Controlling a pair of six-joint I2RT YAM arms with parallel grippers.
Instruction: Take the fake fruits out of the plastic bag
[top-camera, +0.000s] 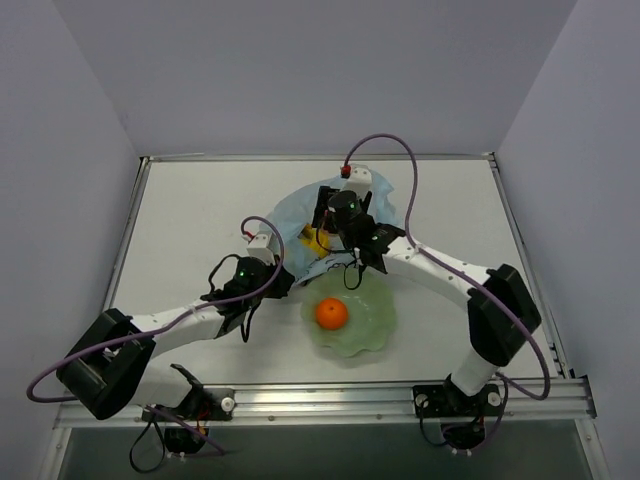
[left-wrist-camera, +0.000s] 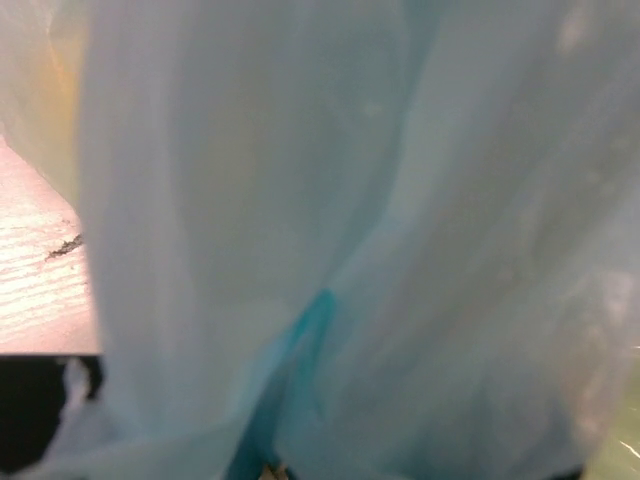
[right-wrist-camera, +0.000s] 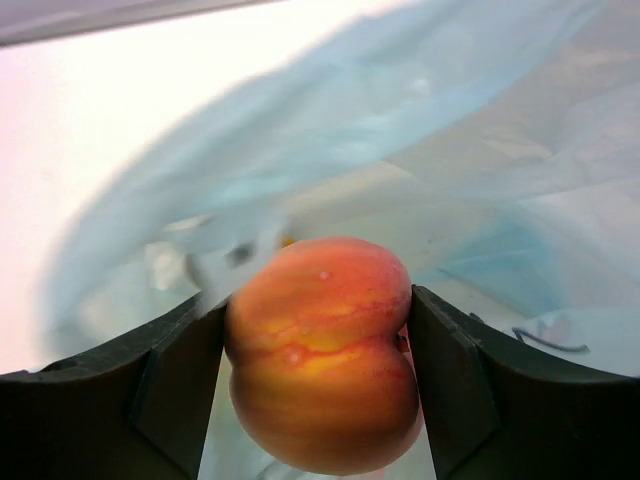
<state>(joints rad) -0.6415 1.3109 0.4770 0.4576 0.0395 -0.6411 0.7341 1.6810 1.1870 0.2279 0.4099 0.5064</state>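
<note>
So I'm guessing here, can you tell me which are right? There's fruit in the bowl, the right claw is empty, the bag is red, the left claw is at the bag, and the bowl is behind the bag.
1. An orange lies in the green bowl. True.
2. The right gripper is empty. False: it clamps a peach inside the plastic bag.
3. The plastic bag is red. False: it is light blue and see-through.
4. The left gripper is shut at the bag's near edge. True.
5. The green bowl stands beyond the bag. False: it is nearer the arms' bases.
</note>
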